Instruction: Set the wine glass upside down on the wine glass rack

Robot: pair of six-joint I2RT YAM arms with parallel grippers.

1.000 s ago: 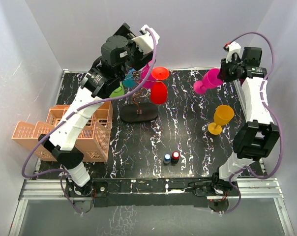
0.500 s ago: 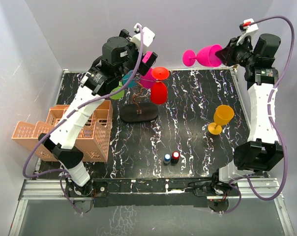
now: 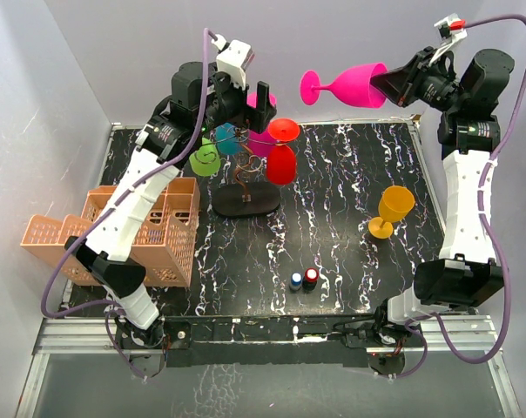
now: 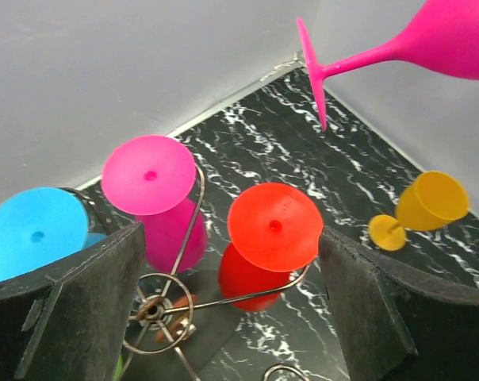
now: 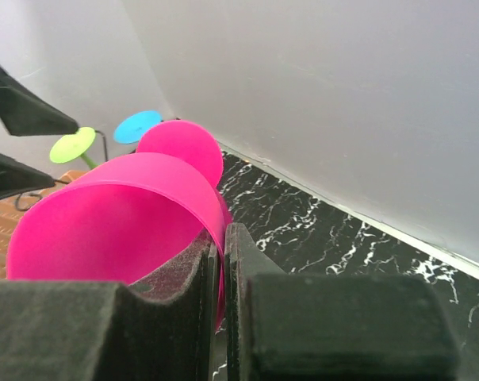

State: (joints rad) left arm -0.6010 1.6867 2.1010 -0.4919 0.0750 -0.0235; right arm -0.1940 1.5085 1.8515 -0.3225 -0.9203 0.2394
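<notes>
My right gripper (image 3: 395,83) is shut on the rim of a pink wine glass (image 3: 357,84) and holds it high near the back wall. The glass lies about level, foot pointing left toward the rack. In the right wrist view the glass wall (image 5: 120,214) is pinched between the closed fingers of the gripper (image 5: 222,238). The wine glass rack (image 3: 244,185) stands left of centre on its black oval base. Red (image 3: 280,162), magenta (image 3: 261,144), teal (image 3: 225,139) and green (image 3: 204,160) glasses hang from it upside down. My left gripper (image 3: 242,96) is open and empty above the rack (image 4: 151,308).
A yellow-orange wine glass (image 3: 392,209) stands upright on the table at the right. An orange lattice crate (image 3: 115,235) sits at the left edge. Two small capped bottles (image 3: 302,279) stand near the front centre. Grey walls close the back and sides.
My right arm has raised the pink glass and carried it left, turning it level with the foot toward the rack. My left gripper has lowered a little but is still above the rack.
</notes>
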